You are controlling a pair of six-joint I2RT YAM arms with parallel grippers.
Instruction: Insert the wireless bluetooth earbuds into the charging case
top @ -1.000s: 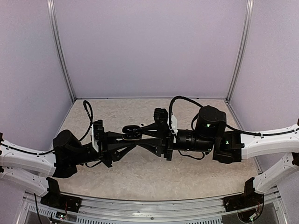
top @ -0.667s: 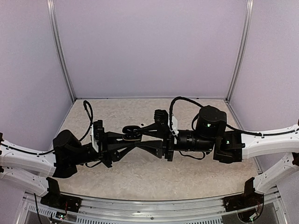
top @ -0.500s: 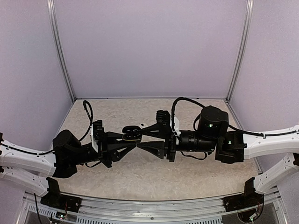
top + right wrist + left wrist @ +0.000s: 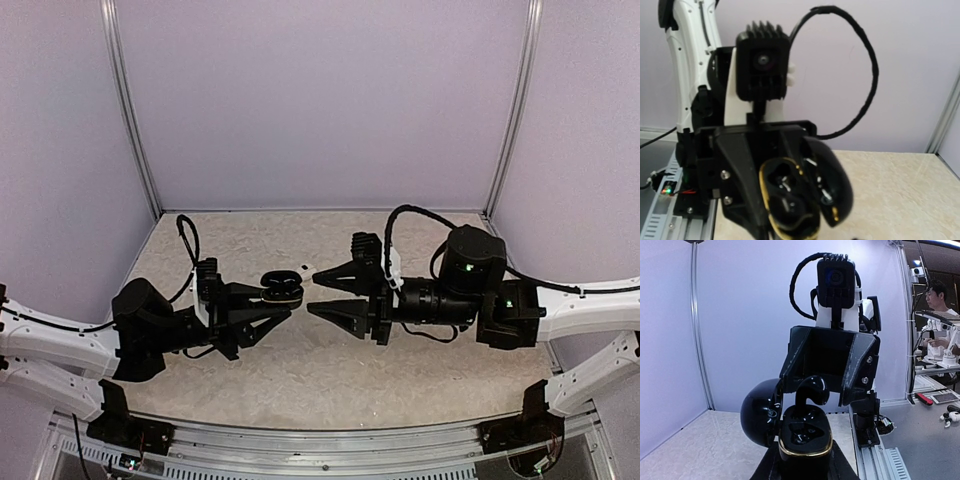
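Overhead, both arms are held high and almost level over the speckled beige table [image 4: 300, 370]. The left arm reaches toward 3 o'clock and the right arm toward 9 o'clock, so they meet nose to nose. The left gripper [image 4: 278, 299] is clamped on the charging case [image 4: 283, 288], held clear of the tabletop. The right gripper [image 4: 312, 291] stands wide, its fingertips just at 3 o'clock of the case and not touching it. From the left wrist, the case [image 4: 805, 440] is glossy black and rounded with a gold rim. Its domed lid [image 4: 760, 412] is swung open toward 9 o'clock. A black earbud [image 4: 809, 392] sits in its well, its curved stem rising toward 12 o'clock.
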